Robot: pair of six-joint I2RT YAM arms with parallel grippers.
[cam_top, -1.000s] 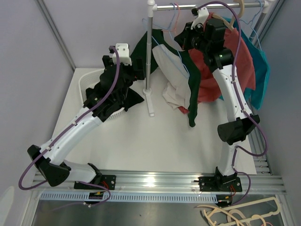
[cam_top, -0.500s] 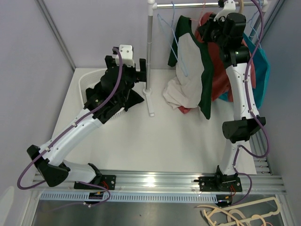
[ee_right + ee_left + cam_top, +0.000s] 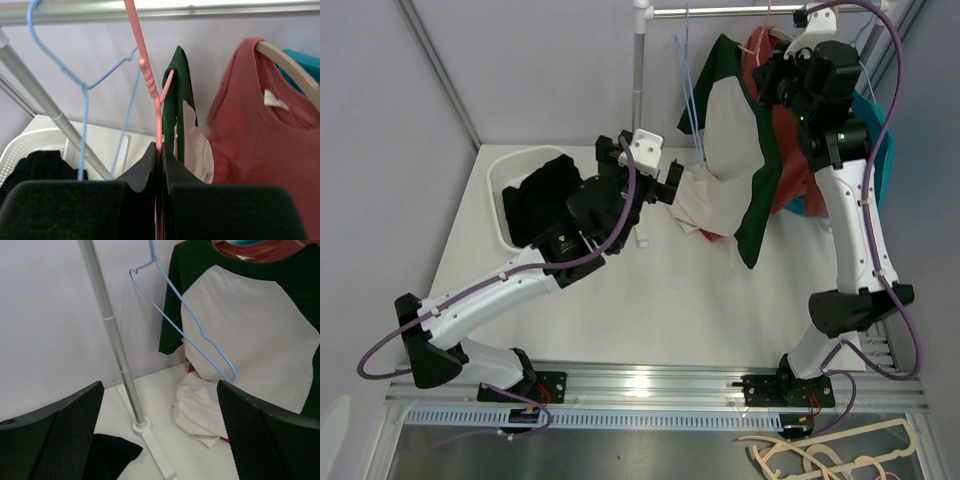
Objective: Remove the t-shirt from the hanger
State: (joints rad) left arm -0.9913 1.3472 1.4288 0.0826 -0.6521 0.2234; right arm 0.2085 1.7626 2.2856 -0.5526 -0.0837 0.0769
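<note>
1. The white laundry basket [image 3: 503, 190] sits at the far left of the table [image 3: 650, 310]. A black garment [image 3: 542, 195] lies bunched up inside it.
2. The t-shirt [image 3: 732, 130] (dark green collar and sleeves, cream body) hangs on the pink hanger [image 3: 150, 85] from the rail [image 3: 100, 12], to the right of the stand's upright pole [image 3: 112, 335].
3. Its long axis runs down from the rail, with the collar at the top and the hem at the bottom. The cream lower part folds onto the table near the pole's foot, and the cream front faces the left arm.
4. The right gripper [image 3: 160, 150] is pinched closed on the pink hanger's wire, just below its twisted neck.
5. The left gripper [image 3: 159, 390] hovers with its fingers spread wide and nothing between them, just beside the shirt's cream lower part.
6. A blue wire hanger [image 3: 200, 335] hangs in front of the shirt. A red t-shirt [image 3: 250, 100] and a teal garment [image 3: 305, 62] hang further right on the rail.
</note>
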